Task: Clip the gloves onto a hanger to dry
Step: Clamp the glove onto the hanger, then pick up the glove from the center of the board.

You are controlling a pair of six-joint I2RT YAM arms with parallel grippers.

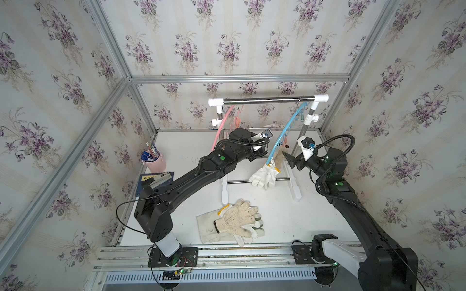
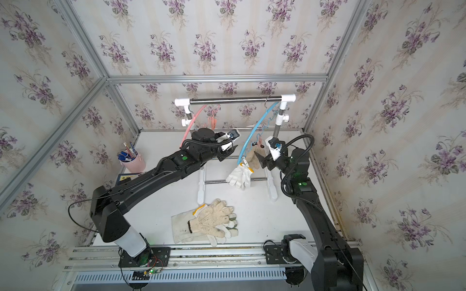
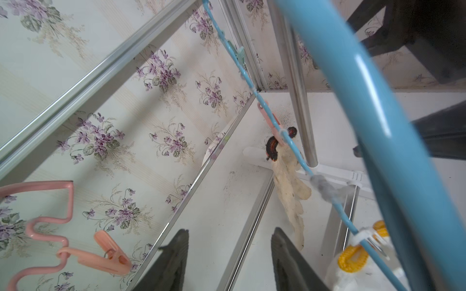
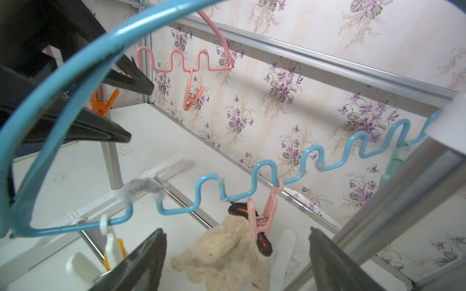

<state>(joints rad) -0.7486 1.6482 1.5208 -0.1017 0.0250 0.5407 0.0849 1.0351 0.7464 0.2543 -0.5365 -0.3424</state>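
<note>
Glove pile (image 1: 234, 221) on desk (image 1: 290, 216), lower centre; beige glove (image 4: 222, 252) and white glove (image 1: 263, 175) clipped to blue hanger (image 3: 350, 75), centre-right. Left end effector (image 3: 230, 230), right end effector (image 4: 237, 230): both spread, empty.

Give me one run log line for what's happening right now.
left gripper: open, empty | right gripper: open, empty | blue hanger: white glove and beige glove clipped | table: glove pile unclipped
</note>
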